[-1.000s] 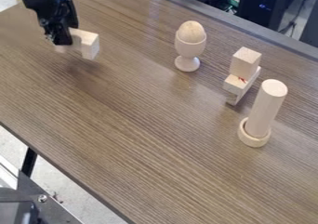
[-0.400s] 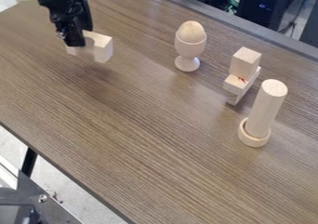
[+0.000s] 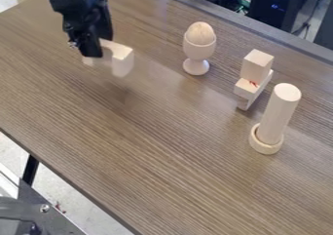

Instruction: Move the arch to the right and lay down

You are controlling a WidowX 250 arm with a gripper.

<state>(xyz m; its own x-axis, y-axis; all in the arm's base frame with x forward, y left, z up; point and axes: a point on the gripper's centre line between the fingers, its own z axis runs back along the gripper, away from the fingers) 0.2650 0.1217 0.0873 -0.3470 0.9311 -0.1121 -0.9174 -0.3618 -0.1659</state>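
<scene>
So my fingers (image 3: 92, 48) are clamped on the pale wooden arch (image 3: 123, 59), somewhere around its middle, and it's up in the air at the upper left with both legs pointing down. First worry is right there: a lot of block sticks out to the right of the grip, so if that end clips something I reckon the arch twists or slips out.

There's a soft shadow under it on the desk (image 3: 149, 131), and from a slanted camera I can't judge the height well. Let go too high and it probably bounces or tips the wrong way; push too low and a leg catches on the wood. If "lay down" means flat on its side, I'd still need to tilt it.

Going further right, the egg cup (image 3: 197, 48) with its wooden egg (image 3: 200, 32) looks like the first casualty if I swing wide. Past it, one block (image 3: 257, 63) is perched on another (image 3: 249, 88), and the tall cylinder (image 3: 280, 112) stands in a ring (image 3: 265, 144). One nudge could topple either.
</scene>
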